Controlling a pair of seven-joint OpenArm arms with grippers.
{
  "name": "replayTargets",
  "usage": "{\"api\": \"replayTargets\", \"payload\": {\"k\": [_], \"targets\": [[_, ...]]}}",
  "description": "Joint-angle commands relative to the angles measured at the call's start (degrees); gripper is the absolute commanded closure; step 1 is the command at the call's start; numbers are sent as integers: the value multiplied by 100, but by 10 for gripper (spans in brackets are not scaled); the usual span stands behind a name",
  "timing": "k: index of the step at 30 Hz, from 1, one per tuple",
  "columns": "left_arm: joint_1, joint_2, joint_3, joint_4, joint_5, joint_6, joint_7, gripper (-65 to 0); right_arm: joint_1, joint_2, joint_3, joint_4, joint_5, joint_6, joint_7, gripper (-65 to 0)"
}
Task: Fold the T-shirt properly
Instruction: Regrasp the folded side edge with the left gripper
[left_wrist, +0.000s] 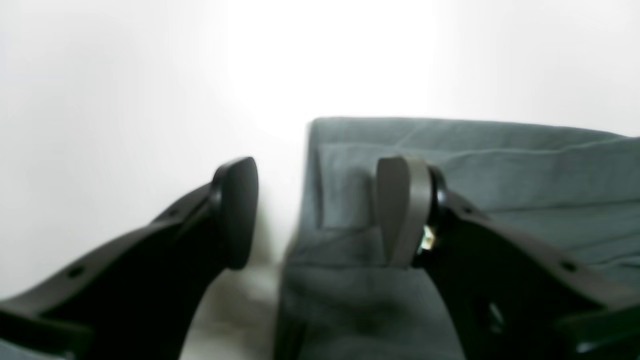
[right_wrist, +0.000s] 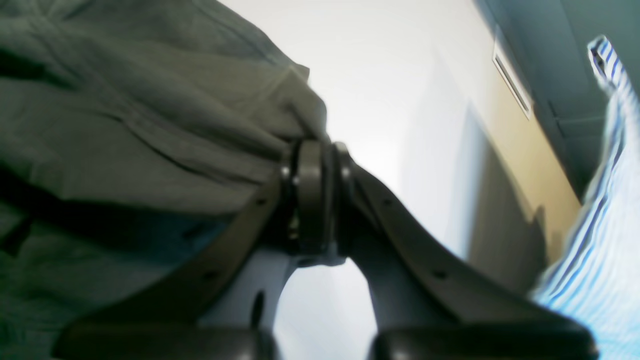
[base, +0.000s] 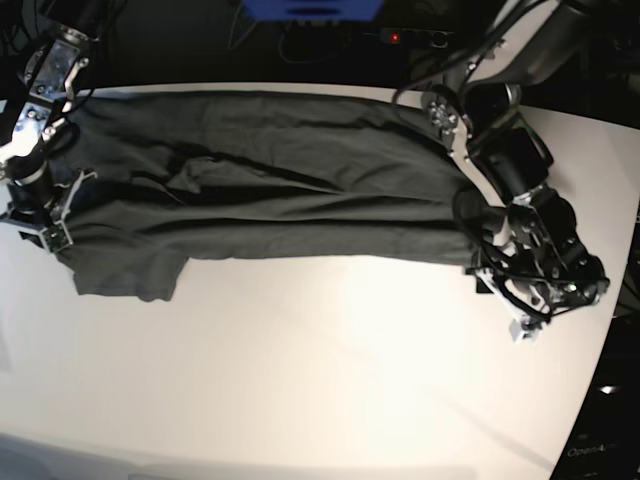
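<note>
The dark grey T-shirt (base: 270, 195) lies stretched as a long band across the far half of the white table (base: 320, 380). My left gripper (left_wrist: 317, 210) is open at the shirt's right end (left_wrist: 450, 165). One finger (left_wrist: 400, 210) is over the cloth and the other (left_wrist: 235, 210) is over bare table, with nothing between them. In the base view this left gripper (base: 480, 272) is at the cloth's lower right corner. My right gripper (right_wrist: 312, 195) is shut, with T-shirt (right_wrist: 150, 125) fabric bunched at its tips. In the base view the right gripper (base: 45, 232) is at the shirt's left end, near a sleeve (base: 130, 275).
A blue-and-white striped fabric (right_wrist: 600, 240) shows at the right edge of the right wrist view. A blue object (base: 310, 8) and cables sit behind the table's far edge. The table's right edge runs just behind the left arm (base: 510, 150).
</note>
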Motion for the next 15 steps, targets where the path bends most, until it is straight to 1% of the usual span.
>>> {"api": "replayTargets", "payload": {"k": [1,4,8,15], "targets": [[-137,-77,19,-43,-173,7,41,-372,55,94,18,106,59,-69,114,-3],[-137,-218,-52,-298,-410,7,41,-372,55,94,18,106,59,-69,114,-3],[-146,-262,-421,-438,-419,7,41,-372,55,94,27,106,59,-69,114,-3],[-146,-332,-447,-456,-437,7,41,-371,55,94,18,106,59,-69,114,-3]]}}
